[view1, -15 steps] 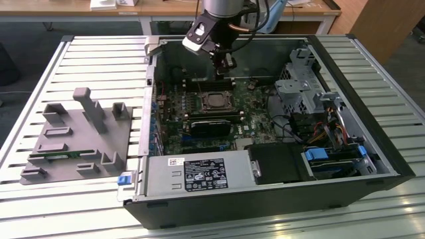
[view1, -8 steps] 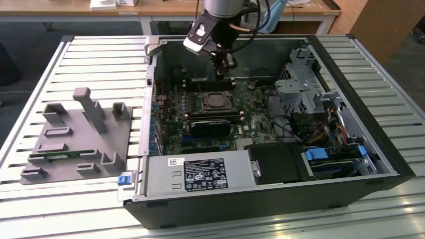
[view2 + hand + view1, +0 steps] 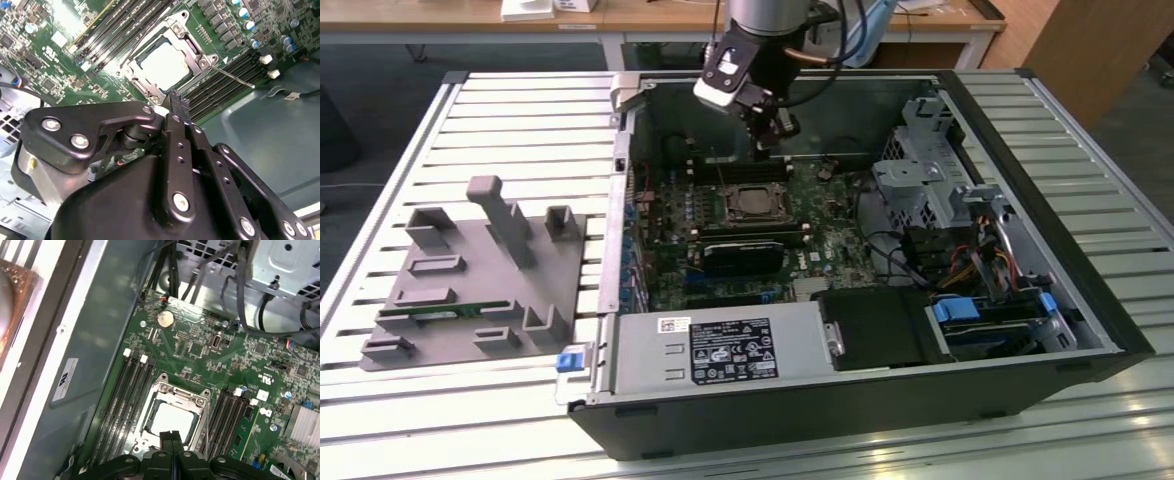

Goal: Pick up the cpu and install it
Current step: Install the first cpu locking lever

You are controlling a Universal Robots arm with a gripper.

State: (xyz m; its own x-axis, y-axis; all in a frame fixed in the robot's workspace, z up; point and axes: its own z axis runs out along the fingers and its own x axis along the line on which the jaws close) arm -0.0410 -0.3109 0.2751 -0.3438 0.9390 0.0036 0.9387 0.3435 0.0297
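Note:
The cpu (image 3: 750,203) lies flat in the motherboard socket inside the open computer case, its shiny silver top facing up. Both wrist views show the cpu (image 3: 165,65) (image 3: 172,421) seated inside the socket's metal frame (image 3: 201,401). My gripper (image 3: 766,150) hangs above the board just behind the socket, toward the case's back wall. Its two dark fingers are pressed together with nothing between them, as seen on the gripper (image 3: 178,102) (image 3: 171,436) in both wrist views. The fingertips stand apart from the cpu.
Memory slots (image 3: 125,390) flank the socket. A black heatsink (image 3: 744,252) sits in front of it, with the power supply (image 3: 720,350) nearer. Drive cages and cables (image 3: 947,190) fill the exterior view's right. A grey tray (image 3: 467,270) with a green memory stick (image 3: 447,312) lies left of the case.

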